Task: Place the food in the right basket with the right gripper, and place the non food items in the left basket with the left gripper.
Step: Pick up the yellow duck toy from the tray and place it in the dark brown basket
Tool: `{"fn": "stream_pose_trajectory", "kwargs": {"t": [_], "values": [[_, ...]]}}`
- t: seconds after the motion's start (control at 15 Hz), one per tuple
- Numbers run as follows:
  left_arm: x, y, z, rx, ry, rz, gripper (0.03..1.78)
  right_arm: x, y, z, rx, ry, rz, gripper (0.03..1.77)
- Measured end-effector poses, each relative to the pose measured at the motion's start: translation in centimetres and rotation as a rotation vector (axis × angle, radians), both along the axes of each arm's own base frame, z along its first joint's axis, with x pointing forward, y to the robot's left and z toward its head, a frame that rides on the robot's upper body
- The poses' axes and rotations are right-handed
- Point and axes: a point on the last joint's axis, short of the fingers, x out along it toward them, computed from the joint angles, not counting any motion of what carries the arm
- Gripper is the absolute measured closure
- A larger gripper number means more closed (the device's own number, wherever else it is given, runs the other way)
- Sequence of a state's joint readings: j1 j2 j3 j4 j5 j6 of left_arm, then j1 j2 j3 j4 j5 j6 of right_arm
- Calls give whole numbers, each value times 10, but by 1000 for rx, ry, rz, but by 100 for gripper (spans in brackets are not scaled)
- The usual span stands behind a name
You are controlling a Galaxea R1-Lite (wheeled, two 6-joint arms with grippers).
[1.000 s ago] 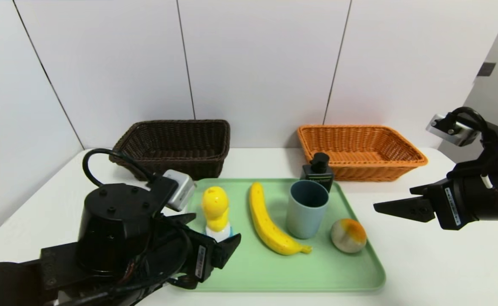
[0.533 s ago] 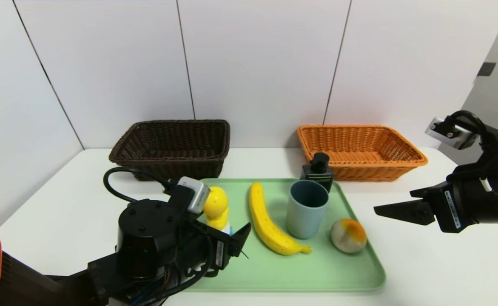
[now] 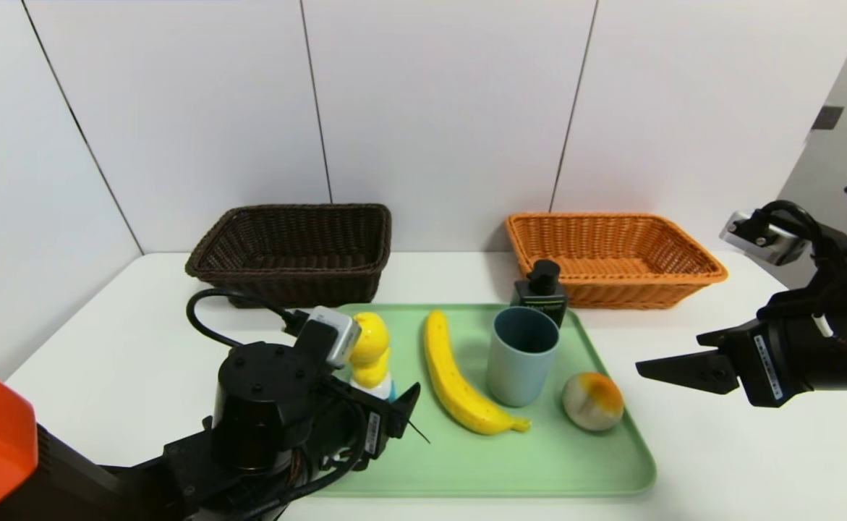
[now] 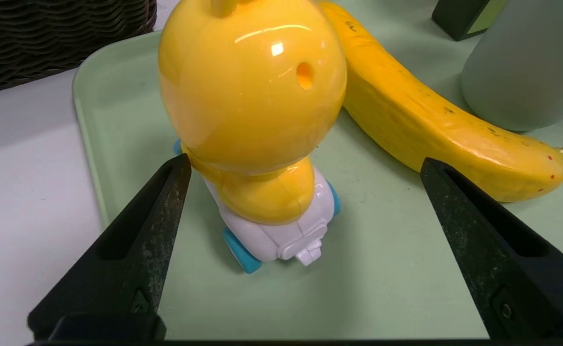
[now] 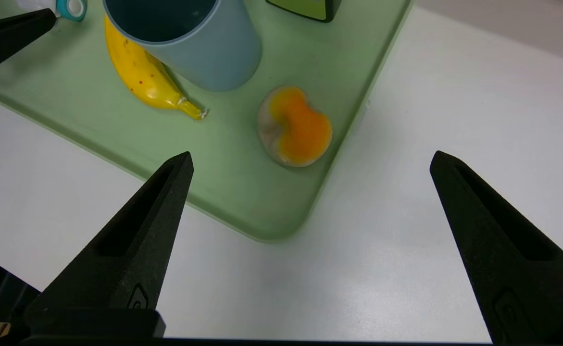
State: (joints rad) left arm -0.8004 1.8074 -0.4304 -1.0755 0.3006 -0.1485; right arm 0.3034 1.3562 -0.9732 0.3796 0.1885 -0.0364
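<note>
The yellow duck toy (image 3: 370,352) (image 4: 252,96) stands upright at the left end of the green tray (image 3: 503,463). My left gripper (image 3: 387,405) (image 4: 305,163) is open, its fingers either side of the toy's body; one fingertip (image 4: 180,168) is right beside its neck. On the tray also are the banana (image 3: 456,380) (image 5: 139,72), grey-blue cup (image 3: 521,354), dark pump bottle (image 3: 541,289) and round orange-topped fruit (image 3: 592,400) (image 5: 293,126). My right gripper (image 3: 673,354) (image 5: 311,158) hangs open and empty over the table, just right of the fruit.
The dark brown left basket (image 3: 293,250) and orange right basket (image 3: 611,257) stand against the back wall behind the tray, both with nothing visible inside. The banana (image 4: 430,129) lies close beside the toy, near my left gripper's other finger. White table surrounds the tray.
My left arm has pushed forward and to the right, bringing its open fingers around the toy. The right gripper has sunk slightly. The toy has been nudged slightly back; nothing else on the tray has moved.
</note>
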Motion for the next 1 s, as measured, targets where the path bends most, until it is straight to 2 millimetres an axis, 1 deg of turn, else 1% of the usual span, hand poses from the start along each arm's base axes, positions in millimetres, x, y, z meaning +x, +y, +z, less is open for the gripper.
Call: {"fn": "stream_pose_trajectory", "kwargs": {"t": [0.53,0.8,1.0], "values": [[7,4,-3,42,-12,32,12,-1,0,-4,-4,13,2,10],[9,6,-2,58,-31,82,12,0,0,-7,1,0,3,10],[7,5,0,69,-51,153,12,0,0,-10,8,-22,7,10]]}}
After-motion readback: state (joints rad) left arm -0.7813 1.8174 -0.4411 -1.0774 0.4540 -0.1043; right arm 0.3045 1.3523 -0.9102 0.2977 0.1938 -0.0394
